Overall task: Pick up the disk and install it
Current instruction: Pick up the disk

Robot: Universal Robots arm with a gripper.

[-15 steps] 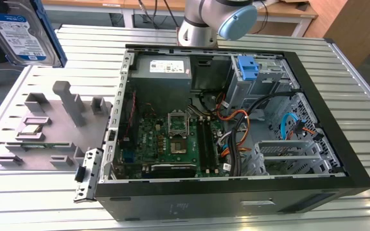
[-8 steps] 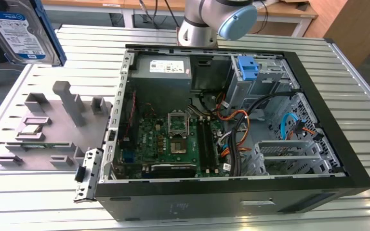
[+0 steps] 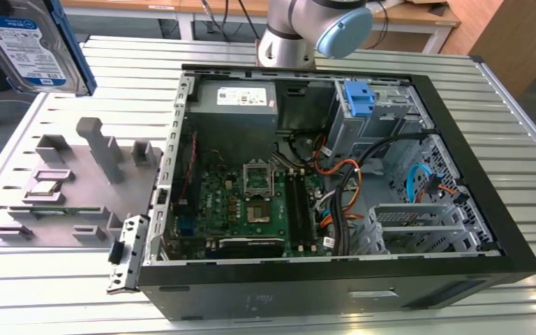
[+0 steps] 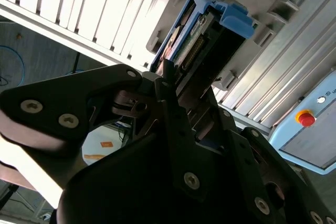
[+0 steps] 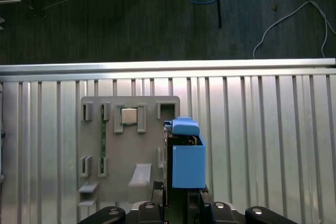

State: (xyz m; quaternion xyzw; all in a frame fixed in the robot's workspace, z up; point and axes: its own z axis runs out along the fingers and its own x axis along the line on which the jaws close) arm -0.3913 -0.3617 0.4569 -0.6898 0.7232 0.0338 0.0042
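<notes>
One disk [image 3: 28, 43] hangs up in the air at the exterior view's left, blue rails along its edges. In the second wrist view, your gripper [image 4: 176, 85] has its jaws closed tight on one end of it. Under the disk lies a grey holder plate [image 3: 82, 185] on the metal table [image 3: 515, 307]. Just beside the plate, toward the exterior view's right, sits the open computer case [image 3: 343, 283] with a blue bracket [image 3: 359, 98] inside.
</notes>
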